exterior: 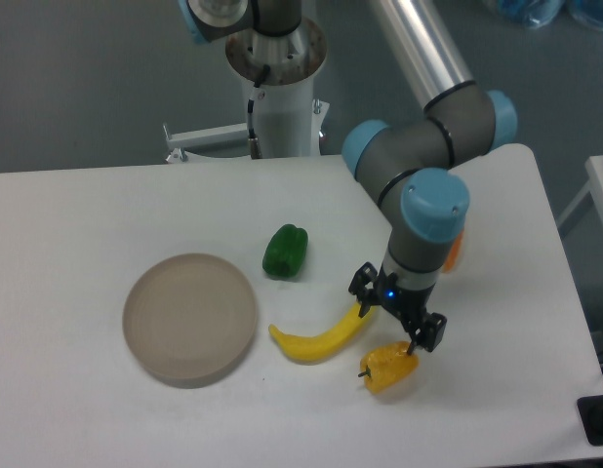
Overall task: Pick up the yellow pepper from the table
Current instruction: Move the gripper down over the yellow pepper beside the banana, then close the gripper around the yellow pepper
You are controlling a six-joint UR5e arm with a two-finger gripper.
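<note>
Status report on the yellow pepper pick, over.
Gripper open, still well above the golden-yellow bell pepper, not gripping. Pepper on the white table. Long curved yellow banana close beside the pepper. Orange pepper behind the arm.

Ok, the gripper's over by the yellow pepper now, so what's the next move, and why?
Probably lower it a good way and center it. The gripper looks open and sits high above the yellow pepper, toward its upper edge and the banana. The pepper rests on the table, not yet grasped, so the fingers should straddle it before closing.
</note>
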